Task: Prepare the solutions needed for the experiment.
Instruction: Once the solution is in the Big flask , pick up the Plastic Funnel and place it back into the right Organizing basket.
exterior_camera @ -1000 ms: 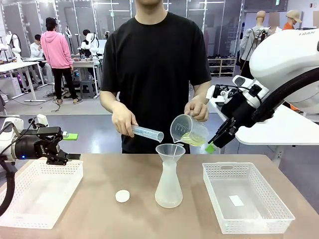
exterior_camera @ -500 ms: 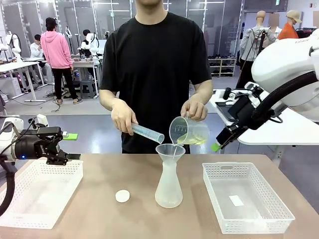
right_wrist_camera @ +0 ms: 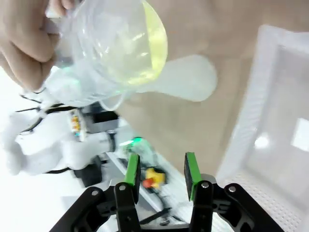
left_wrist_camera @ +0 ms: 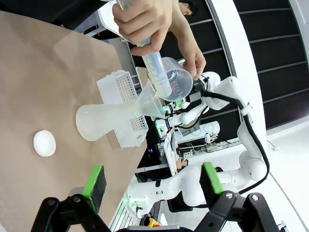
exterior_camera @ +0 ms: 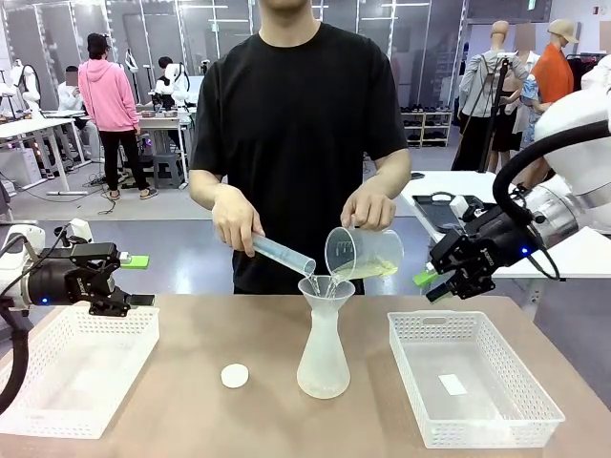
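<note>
While beaker [exterior_camera: 358, 250] tilted, solutions [exterior_camera: 368, 271] pale yellow (see-through, shallow).

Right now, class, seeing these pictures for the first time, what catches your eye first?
The person at the far side tips a beaker of pale yellow liquid and a measuring cylinder into the funnel on the frosted flask at mid-table. The left gripper hovers open by the left basket, the right gripper open and empty by the right basket.

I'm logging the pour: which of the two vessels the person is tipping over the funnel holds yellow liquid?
The wide beaker, on the robot's right side; pale yellow liquid pools in it. The slim cylinder looks clear.
</note>
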`<action>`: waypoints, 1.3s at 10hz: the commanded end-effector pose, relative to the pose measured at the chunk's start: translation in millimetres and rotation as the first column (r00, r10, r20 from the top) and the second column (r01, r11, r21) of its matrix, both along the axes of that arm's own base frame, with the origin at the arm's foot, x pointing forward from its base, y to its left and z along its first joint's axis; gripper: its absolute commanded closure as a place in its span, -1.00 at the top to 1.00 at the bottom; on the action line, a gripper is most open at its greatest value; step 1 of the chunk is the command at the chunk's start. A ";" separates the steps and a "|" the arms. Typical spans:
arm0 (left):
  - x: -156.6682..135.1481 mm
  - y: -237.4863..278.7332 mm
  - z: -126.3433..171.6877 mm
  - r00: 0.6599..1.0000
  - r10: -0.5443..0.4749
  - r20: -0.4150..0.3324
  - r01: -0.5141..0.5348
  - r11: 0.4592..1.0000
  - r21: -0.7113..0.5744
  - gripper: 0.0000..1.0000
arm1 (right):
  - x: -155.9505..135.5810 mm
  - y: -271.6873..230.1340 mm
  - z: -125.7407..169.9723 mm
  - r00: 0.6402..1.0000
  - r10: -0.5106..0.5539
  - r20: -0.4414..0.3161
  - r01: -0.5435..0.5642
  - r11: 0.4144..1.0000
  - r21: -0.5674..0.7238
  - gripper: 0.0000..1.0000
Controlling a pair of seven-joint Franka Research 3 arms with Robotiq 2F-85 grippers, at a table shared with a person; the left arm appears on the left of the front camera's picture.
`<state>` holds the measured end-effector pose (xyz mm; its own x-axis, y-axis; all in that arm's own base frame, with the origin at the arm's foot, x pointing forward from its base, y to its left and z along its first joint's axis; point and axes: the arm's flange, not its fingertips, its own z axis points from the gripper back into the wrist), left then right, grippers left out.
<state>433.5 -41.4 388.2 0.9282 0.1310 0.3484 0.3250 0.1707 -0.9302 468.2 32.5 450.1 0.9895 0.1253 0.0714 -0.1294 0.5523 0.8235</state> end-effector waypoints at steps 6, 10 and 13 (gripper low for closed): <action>1.0 -2.1 2.4 1.000 0.011 0.008 -0.011 0.999 -0.034 1.00 | 3.7 -32.3 -22.7 0.971 -0.209 -0.117 0.233 0.939 0.254 -0.04; 1.0 -2.1 2.4 1.000 0.011 0.008 -0.011 0.999 -0.034 1.00 | -12.2 -45.5 -34.3 0.961 -0.254 -0.109 0.276 0.914 0.298 -0.04; 1.0 -2.1 2.4 1.000 0.011 0.008 -0.011 0.999 -0.034 1.00 | -13.9 -46.1 -37.2 0.959 -0.258 -0.117 0.281 0.916 0.286 -0.04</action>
<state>433.4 -41.6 388.2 0.9282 0.1306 0.3484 0.3251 0.1707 -0.9301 455.2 -17.6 413.4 0.9887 -0.1451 -0.0369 0.0773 0.2834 0.9559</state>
